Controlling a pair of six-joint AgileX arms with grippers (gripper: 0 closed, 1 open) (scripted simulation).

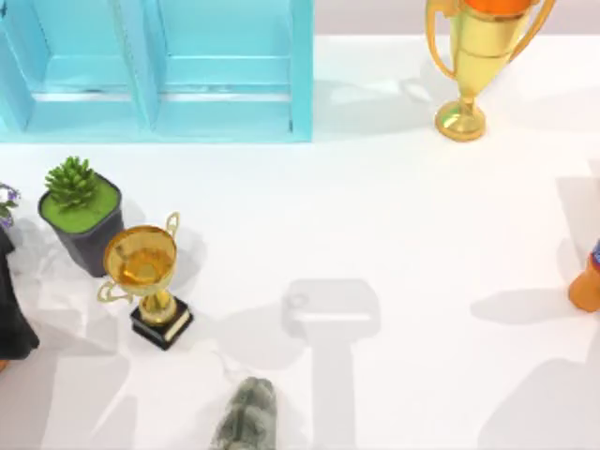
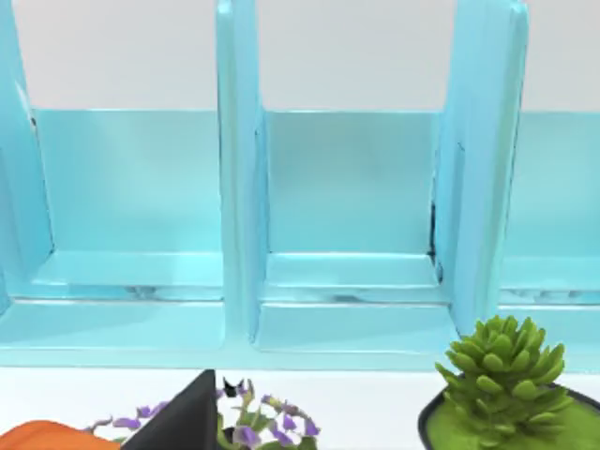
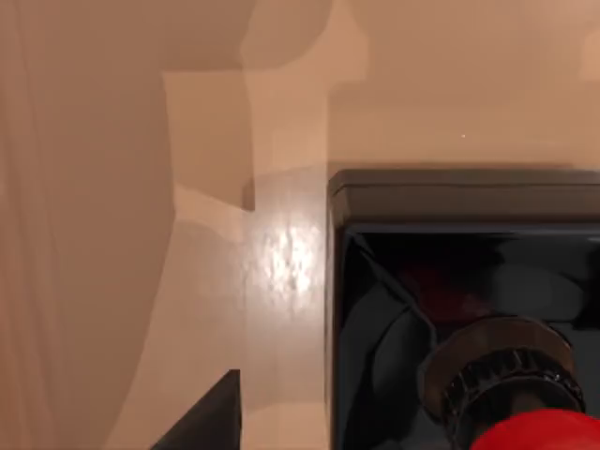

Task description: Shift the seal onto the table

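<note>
1. Right gripper [image 3: 204, 419]: hangs just beside the seal [image 3: 487, 309]; you cannot tell its opening.
2. Seal: stands on the white table [image 1: 422, 216].
3. Risk: an off-centre pinch on the glossy red knob [image 3: 539, 433] could tip or drop it.
4. Room: the table's middle is open; keep clear of the stone lump [image 1: 248, 417] and the small trophy [image 1: 150, 281].

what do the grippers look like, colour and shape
The visible part of the left gripper is a matte black, flat-sided wedge tapering to a point. The visible part of the right gripper is the same plain black wedge. No cables or markings show on either.
</note>
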